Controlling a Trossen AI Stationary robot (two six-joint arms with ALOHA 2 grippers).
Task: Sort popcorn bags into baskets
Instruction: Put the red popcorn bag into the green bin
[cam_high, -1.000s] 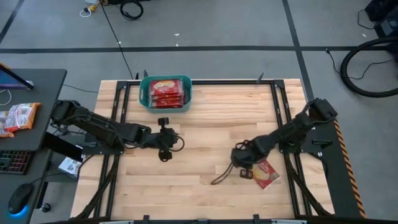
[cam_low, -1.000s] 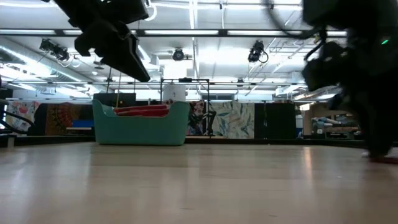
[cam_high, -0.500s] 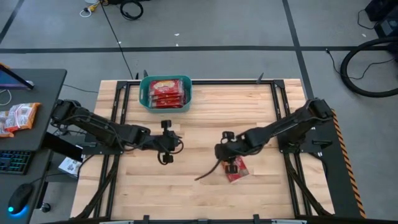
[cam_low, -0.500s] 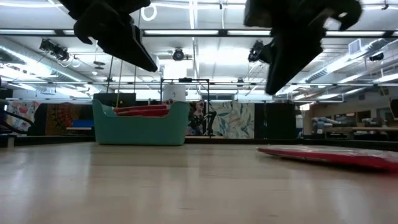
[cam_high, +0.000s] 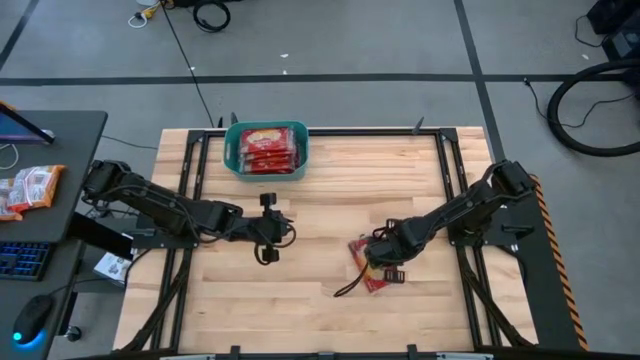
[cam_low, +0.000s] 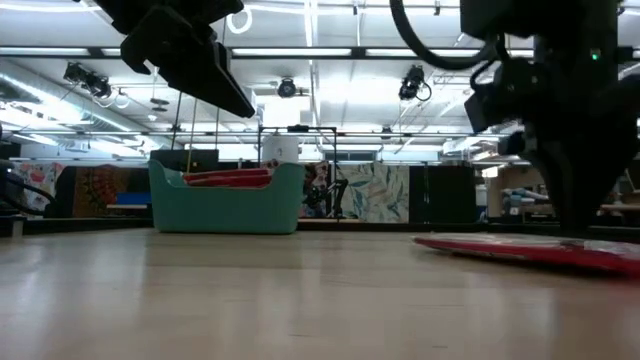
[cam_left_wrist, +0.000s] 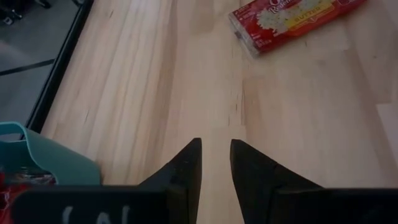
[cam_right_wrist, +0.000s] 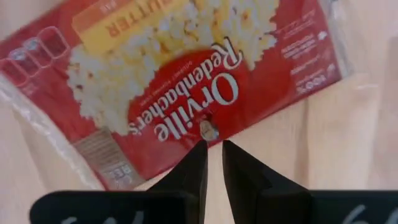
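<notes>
Dragged inward from near the table's right edge, the loose popcorn bag (cam_high: 372, 268) now lies flat toward the middle of the table (cam_high: 330, 300), nearer the front edge than the back. The right gripper (cam_high: 383, 262) sits low over its edge; from the wrist camera its fingers stand only a sliver apart, tips over the packet's printed face, and nothing is clamped between them. The left gripper (cam_high: 264, 232) hangs above the boards left of centre, narrowly parted and holding nothing, its arm waiting. The teal basket (cam_high: 232, 160) stands at the back edge toward the left corner, with red packets (cam_high: 268, 148) already stacked inside. By my judgement the step in hand is sliding this last stray bag across the table toward the left arm. A flat packet lying flush on wood gives the fingers little to bite, so the next move calls for sliding it further left, within the left gripper's reach.
</notes>
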